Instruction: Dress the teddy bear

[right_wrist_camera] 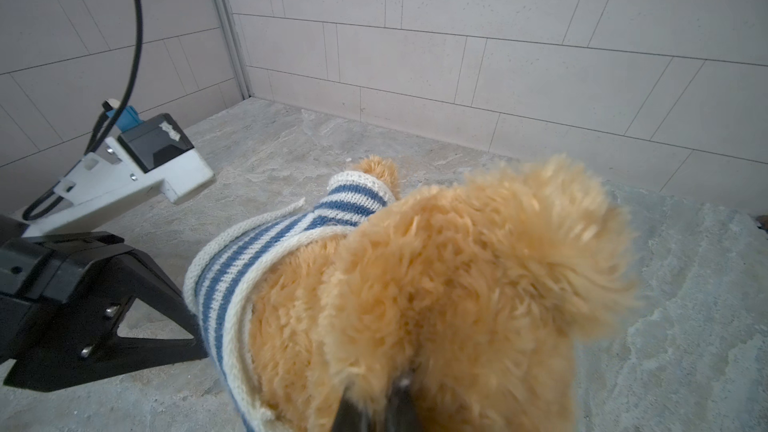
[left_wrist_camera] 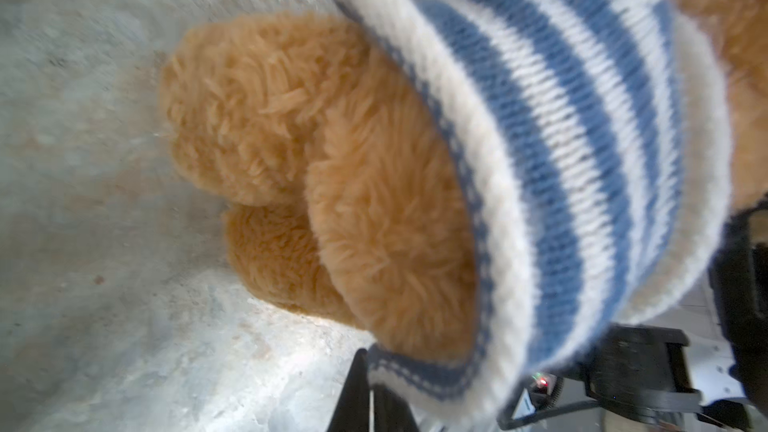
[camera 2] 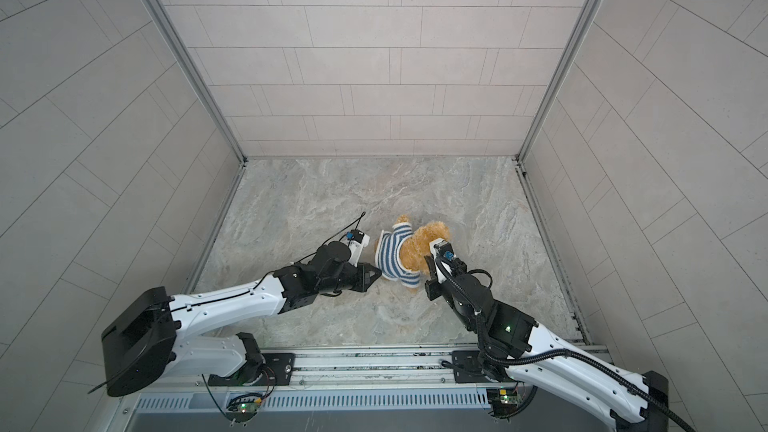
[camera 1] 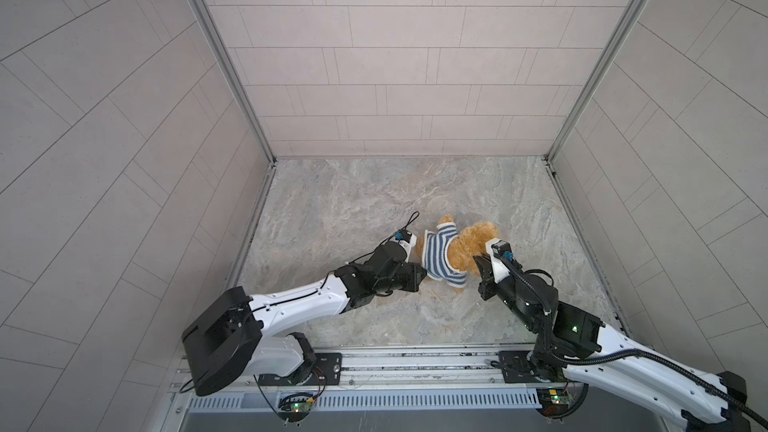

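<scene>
- 3 tiled walls [camera 1: 395, 56] and 1 stone-patterned floor [camera 1: 365, 201] are counted.
- 2 arms are seen in both top views. The left arm [camera 1: 299, 301] is extended in from the near left and the right arm [camera 1: 648, 367] from the near right.
- 1 teddy bear [camera 1: 473, 238] is counted. It is located near the middle of the floor, between the two grippers and well clear of all walls.
- Its long axis is laid roughly across the view, with the head end turned toward the right arm and the leg end toward the left arm. One paw is pointed at the back wall and the other at the near edge.
- The leg end is seen down on the floor in the left wrist view. Whether the head end is lifted cannot be told.
- 1 striped shirt [camera 1: 440, 255], blue and white, is counted. It is worn over the torso, with bare fur left showing past the hem.
- 2 grippers are counted.
- The right gripper [camera 1: 478, 260] is clamped tight on the bear's head-end fur. Its fingertips are buried in the pile in the right wrist view.
- The left gripper [camera 1: 423, 275] is placed tip-first against the shirt hem. Whether its jaws are parted or cloth is pinched cannot be told.
</scene>
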Controlling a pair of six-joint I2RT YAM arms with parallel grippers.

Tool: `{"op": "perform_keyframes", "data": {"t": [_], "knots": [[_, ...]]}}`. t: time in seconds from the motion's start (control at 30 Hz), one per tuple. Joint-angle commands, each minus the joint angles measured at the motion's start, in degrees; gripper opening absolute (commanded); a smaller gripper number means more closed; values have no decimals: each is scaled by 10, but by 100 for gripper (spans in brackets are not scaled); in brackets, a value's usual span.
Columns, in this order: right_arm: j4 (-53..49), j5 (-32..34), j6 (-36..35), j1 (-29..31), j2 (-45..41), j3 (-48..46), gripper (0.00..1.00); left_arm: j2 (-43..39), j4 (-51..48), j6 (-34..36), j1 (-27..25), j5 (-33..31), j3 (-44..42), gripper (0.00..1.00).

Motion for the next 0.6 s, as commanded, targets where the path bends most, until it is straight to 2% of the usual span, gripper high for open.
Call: {"op": "perform_keyframes", "data": {"t": [0.0,0.17,0.23,0.33,0.43,0.57], "knots": [[13,-28,-46,-1,-20,27,0,-38,-52,54,2,42,11,21],[-5,-68,-93,-2,-32,40,0,-119,-133,99,3,62,2,42],[-13,-93,-113,-4,-27,49,0,-148,-155,105,8,83,2,59],[-23,-107,-139,-5,-16,61,0,-165,-198,123,24,123,22,74],[-19,-111,-159,-6,-12,61,0,-176,-224,139,39,157,43,82],[-16,-117,-171,-6,-16,63,0,-192,-235,141,70,179,58,84]]}}
